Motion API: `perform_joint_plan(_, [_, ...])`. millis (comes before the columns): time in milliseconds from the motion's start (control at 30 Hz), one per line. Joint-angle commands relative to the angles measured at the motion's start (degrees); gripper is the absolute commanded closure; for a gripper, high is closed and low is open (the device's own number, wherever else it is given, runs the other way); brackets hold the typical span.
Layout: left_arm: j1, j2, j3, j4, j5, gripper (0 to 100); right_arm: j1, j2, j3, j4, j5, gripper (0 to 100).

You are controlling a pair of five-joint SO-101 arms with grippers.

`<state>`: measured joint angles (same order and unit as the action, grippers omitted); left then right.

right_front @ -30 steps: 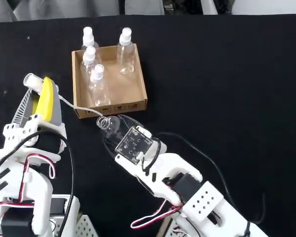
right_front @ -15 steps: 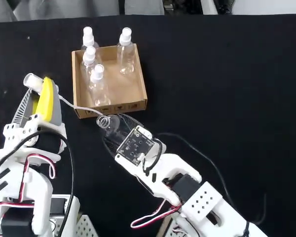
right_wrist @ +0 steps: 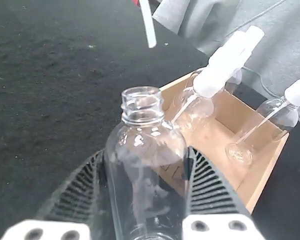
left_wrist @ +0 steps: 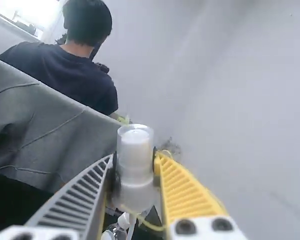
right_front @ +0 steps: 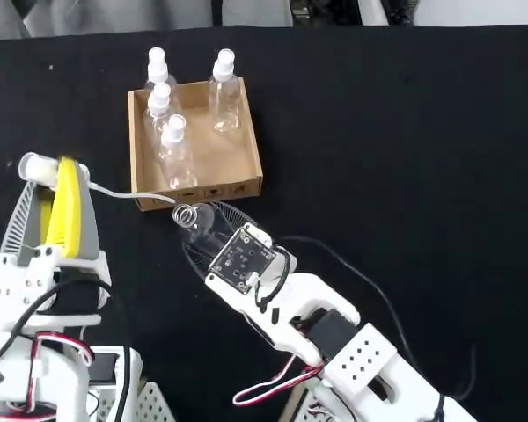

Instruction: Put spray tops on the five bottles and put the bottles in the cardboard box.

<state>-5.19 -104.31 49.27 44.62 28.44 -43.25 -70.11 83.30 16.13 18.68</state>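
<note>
The open bottle (right_wrist: 145, 165) is cut off at its base in the right wrist view and partly covered from above by the right arm (right_front: 286, 299). In the left wrist view the tube of the spray top (left_wrist: 135, 155) is mostly hidden.

no legible txt or nos., small dark print marks on cardboard box (right_front: 202, 189) front wall, unreadable

My left end effector (right_front: 46, 169), tilted upward, pinches a spray top (right_front: 33, 166); my right end effector (right_front: 207, 230), stretched forward, clamps an uncapped bottle (right_front: 196, 224).
</note>
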Motion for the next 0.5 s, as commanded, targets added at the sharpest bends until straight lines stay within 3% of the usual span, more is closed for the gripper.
perform_joint_plan(0, [-0.13,0.97,-1.27,0.26,-1.05,97,1.49,-2.24,-1.01,-1.76,0.09,91.3])
perform_joint_plan(467, [-0.04,1.05,0.57,-0.09,-1.14,97,1.14,-2.42,-4.7,-1.85,0.09,91.3])
